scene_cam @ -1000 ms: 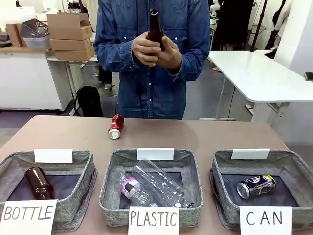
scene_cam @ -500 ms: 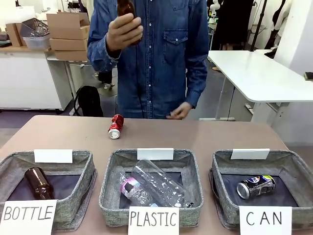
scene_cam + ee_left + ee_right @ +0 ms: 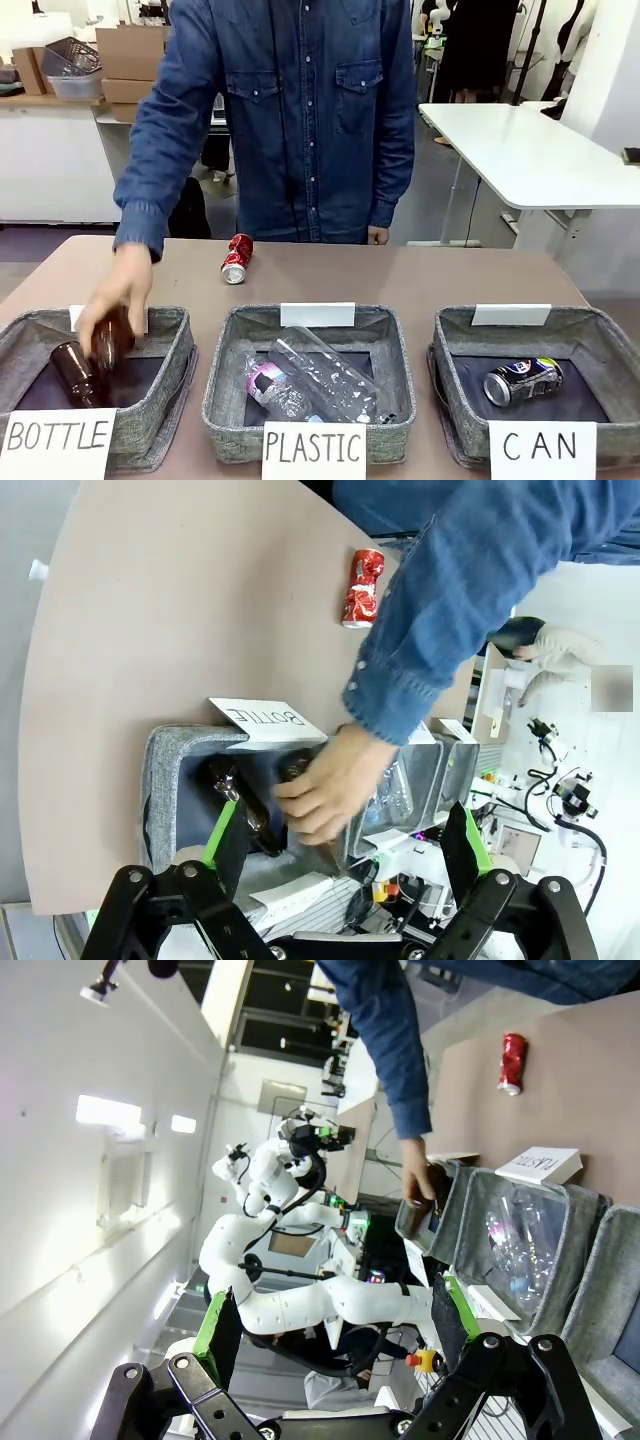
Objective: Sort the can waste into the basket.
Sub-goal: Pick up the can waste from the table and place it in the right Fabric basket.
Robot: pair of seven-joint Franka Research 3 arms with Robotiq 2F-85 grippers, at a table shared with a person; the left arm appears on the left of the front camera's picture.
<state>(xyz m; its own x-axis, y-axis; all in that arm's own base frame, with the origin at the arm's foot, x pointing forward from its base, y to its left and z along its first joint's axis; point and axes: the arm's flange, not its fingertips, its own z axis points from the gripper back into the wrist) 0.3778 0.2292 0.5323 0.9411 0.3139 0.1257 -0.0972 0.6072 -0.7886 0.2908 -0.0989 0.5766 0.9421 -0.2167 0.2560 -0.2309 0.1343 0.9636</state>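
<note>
Two cans to keep an eye on, and one's already sorted for you. The dark blue can [image 3: 523, 381] lies on its side inside the CAN basket [image 3: 590, 318], on the dark bottom, roughly mid-basket. The red can [image 3: 236, 258] isn't in. It lies on its side on the bare worktop [image 3: 420, 275], well apart from the CAN basket, off to its left and farther toward the person's side.

Rest of the row, counted from the CAN basket: just to its left is the PLASTIC bin [image 3: 225, 370] with a clear plastic bottle [image 3: 320, 385] lying in it. One bin farther left is the BOTTLE bin [image 3: 165, 400]. The person's hand [image 3: 118, 300] reaches down into that bin, wrapped around a brown bottle [image 3: 108, 342]. The hand is a bit blurred. A second brown bottle [image 3: 75, 372] lies in the same bin, right beside the held one.

Your left gripper [image 3: 345, 815] hangs above the end of the row farthest from the CAN basket. Its green-padded fingers [image 3: 222, 830] are spread wide apart with nothing clamped between them. Your right gripper [image 3: 335, 1305] is the same: fingers wide apart, holding nothing. Its wrist view looks sideways along the bins, and I can't tell how near it sits to the CAN basket.
</note>
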